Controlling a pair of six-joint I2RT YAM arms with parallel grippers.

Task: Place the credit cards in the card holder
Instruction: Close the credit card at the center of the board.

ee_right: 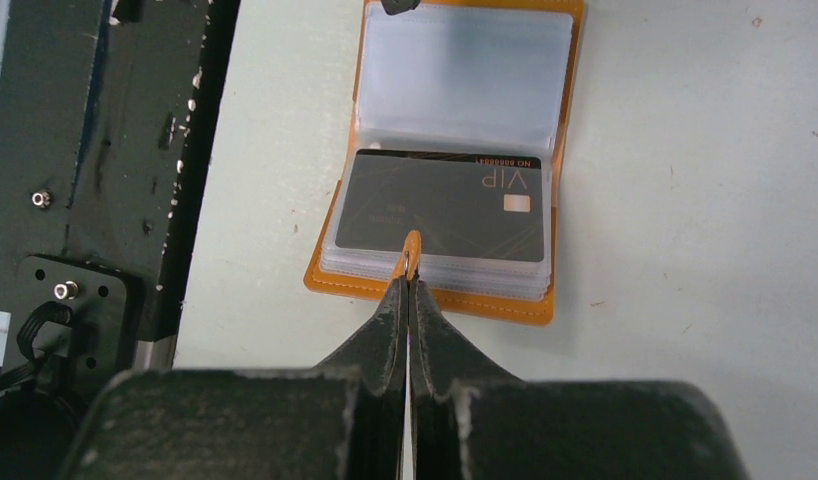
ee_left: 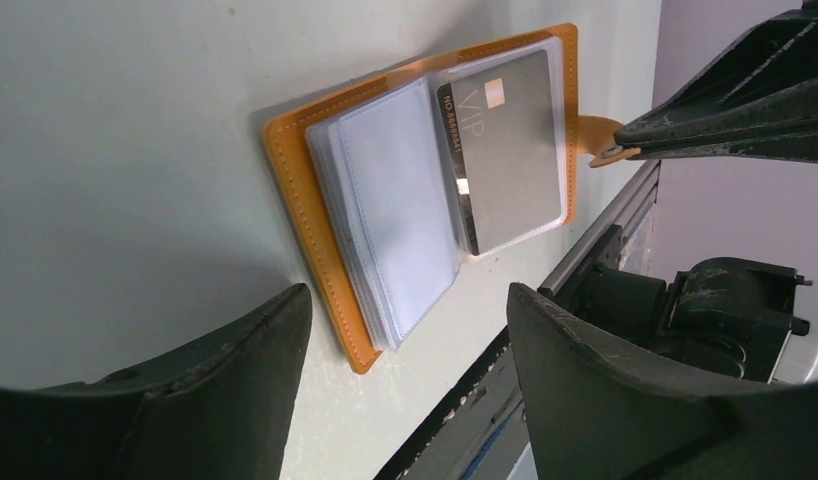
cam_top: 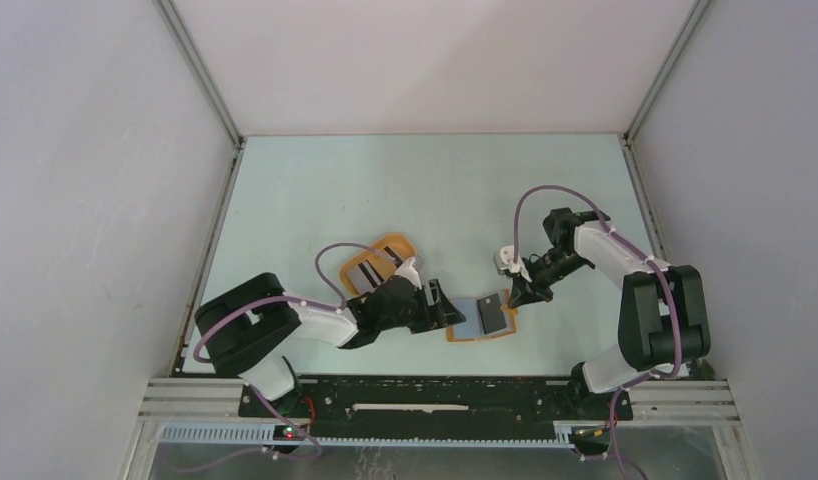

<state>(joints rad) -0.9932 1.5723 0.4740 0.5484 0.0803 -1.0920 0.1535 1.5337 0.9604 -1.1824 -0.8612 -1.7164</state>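
Note:
The orange-tan card holder (cam_top: 455,336) lies open near the table's front edge, its clear sleeves up. A black VIP credit card (cam_top: 495,314) sits in the right half's top sleeve; it also shows in the left wrist view (ee_left: 510,150) and the right wrist view (ee_right: 440,205). My right gripper (ee_right: 409,285) is shut on the holder's small orange strap tab (ee_right: 412,245) at its right edge. My left gripper (ee_left: 405,295) is open and empty, just left of the holder's left edge (ee_left: 290,170). More credit cards (cam_top: 368,271), grey with a dark stripe, lie in the oval tray.
The oval orange tray (cam_top: 392,240) with a raised rim sits behind my left arm. The black base rail (cam_top: 435,395) runs along the table's front edge close to the holder. White enclosure walls stand on three sides.

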